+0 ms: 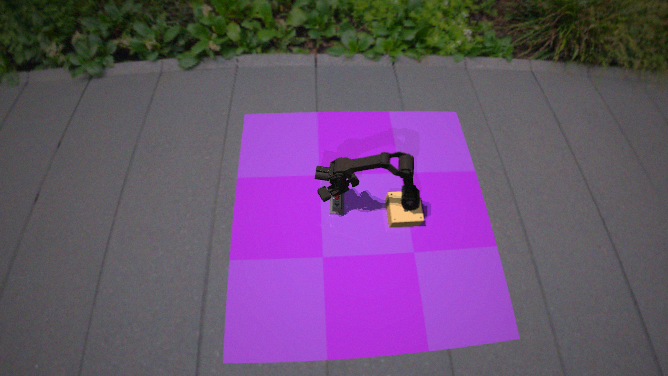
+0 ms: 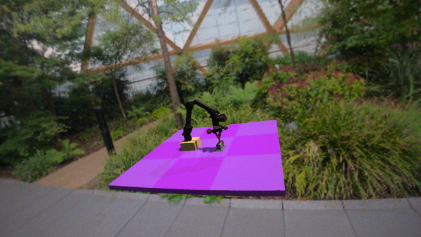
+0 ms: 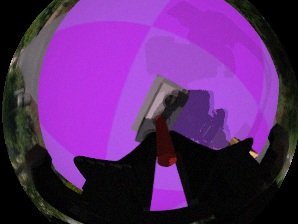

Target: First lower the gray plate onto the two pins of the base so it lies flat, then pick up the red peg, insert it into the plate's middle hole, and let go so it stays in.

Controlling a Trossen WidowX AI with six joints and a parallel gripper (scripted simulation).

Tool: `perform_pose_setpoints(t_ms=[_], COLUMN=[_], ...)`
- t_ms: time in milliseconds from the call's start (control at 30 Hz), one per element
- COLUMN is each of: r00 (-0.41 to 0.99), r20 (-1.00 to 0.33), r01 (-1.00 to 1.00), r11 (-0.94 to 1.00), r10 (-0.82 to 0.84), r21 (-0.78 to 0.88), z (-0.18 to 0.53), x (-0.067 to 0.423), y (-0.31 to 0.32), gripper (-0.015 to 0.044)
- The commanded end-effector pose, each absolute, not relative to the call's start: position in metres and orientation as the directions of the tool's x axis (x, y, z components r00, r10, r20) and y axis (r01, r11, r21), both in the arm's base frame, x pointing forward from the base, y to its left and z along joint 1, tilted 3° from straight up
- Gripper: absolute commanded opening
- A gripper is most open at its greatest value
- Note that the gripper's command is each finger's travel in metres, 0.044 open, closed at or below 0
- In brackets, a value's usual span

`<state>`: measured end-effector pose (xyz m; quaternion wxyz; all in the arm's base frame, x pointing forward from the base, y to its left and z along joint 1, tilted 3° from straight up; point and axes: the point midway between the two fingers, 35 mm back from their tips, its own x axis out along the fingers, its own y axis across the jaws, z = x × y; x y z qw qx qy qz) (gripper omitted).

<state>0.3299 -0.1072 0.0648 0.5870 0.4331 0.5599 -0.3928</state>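
One gripper point(image 3: 166, 156), fingers nearly closed, clamps the red peg point(image 3: 164, 141) upright, lower end at the gray plate point(image 3: 157, 111), which sits on the base point(image 2: 220, 147) on the purple mat point(image 1: 280, 300).

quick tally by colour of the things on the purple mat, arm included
black: 1, the six-joint robot arm, its claw shut on the peg
red: 1, the slim red cylindrical peg
gray: 2, the flat gray plate under the peg and the base beneath it
tan: 1, the square tan block under the arm's foot
total: 5
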Motion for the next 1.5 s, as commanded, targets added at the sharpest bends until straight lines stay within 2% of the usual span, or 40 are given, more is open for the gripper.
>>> perform_pose_setpoints(t_ms=[0,567,767,1467], r00=[0.063,0.063,0.063,0.059], r20=[-0.998,-0.998,-0.998,-0.998], r01=[0.946,0.946,0.946,0.947], r11=[0.316,0.317,0.317,0.314], r10=[0.025,0.024,0.024,0.025], r21=[0.067,0.067,0.067,0.064], z=[0.0634,0.0632,0.0632,0.0716], x=[0.3287,0.3291,0.3291,0.3278], y=[-0.1066,-0.1067,-0.1067,-0.1063], gripper=[0.0,0.0,0.015,0.015])
